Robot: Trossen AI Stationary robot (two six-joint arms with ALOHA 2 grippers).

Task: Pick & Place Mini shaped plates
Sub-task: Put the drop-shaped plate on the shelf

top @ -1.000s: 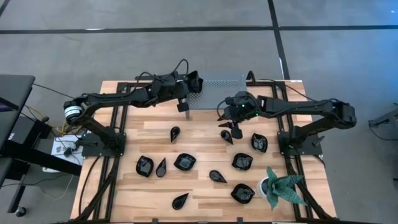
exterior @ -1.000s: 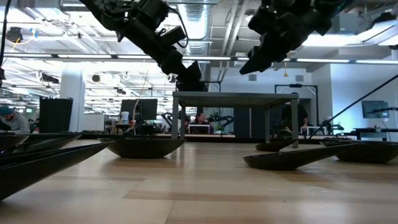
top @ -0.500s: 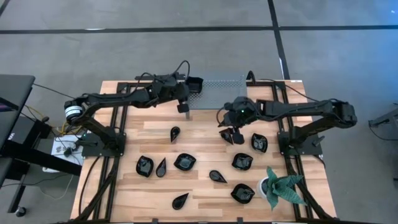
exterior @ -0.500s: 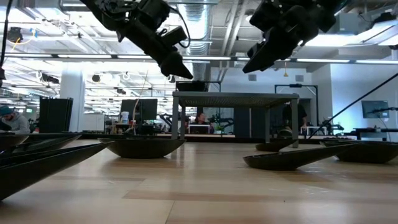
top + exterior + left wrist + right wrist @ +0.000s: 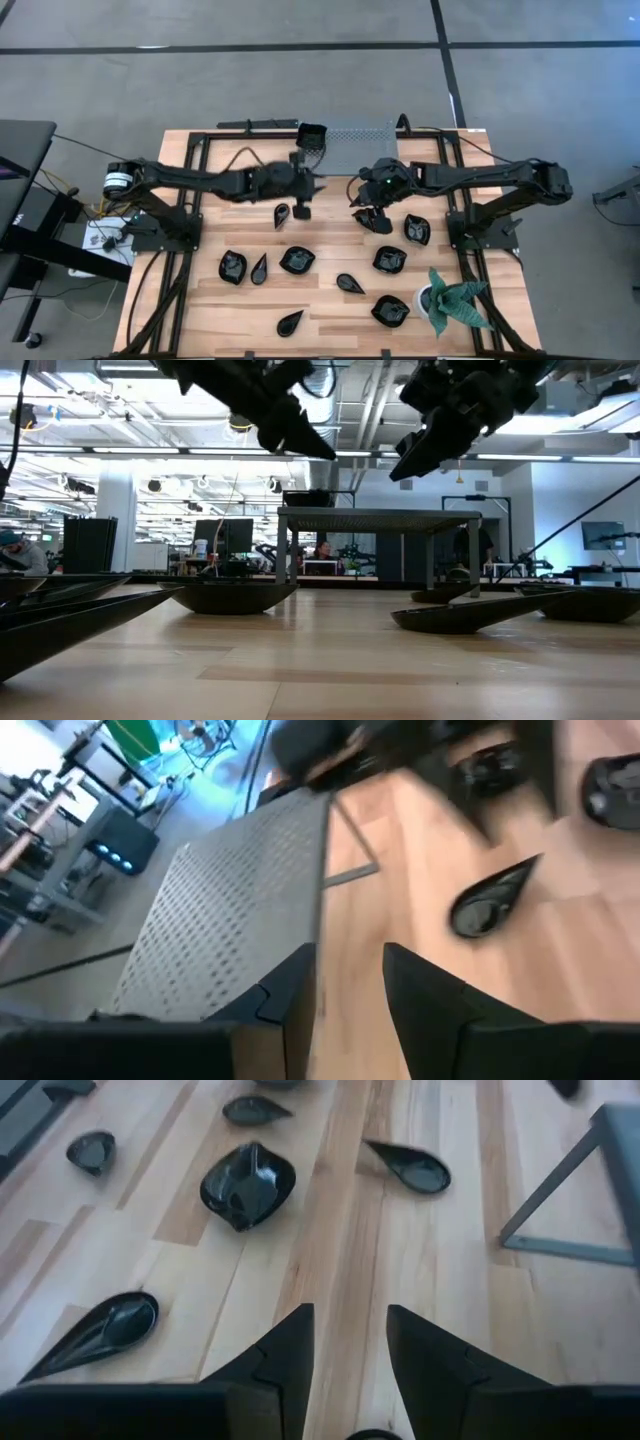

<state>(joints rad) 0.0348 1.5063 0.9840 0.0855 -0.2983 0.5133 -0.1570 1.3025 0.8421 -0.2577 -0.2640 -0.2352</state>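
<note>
Several glossy black mini shaped plates lie on the wooden table, among them a teardrop and a wavy-rimmed one. One square plate rests by its base on the left end of the grey perforated shelf. My left gripper hangs open above the table, near the shelf and beside the teardrop, with nothing between its fingers. My right gripper is open too, hovering well above another teardrop plate.
A green spiky plant in a white pot stands at the near right corner. The shelf's legs stand on the table at the far side. Bare wood lies between the shelf and the plates. People and desks show in the room beyond.
My left gripper has opened and let go of the square plate, which now sits on the shelf's left end. The gripper has then swung away from the shelf toward the table's near edge, out over the wood beside the teardrop plate.
</note>
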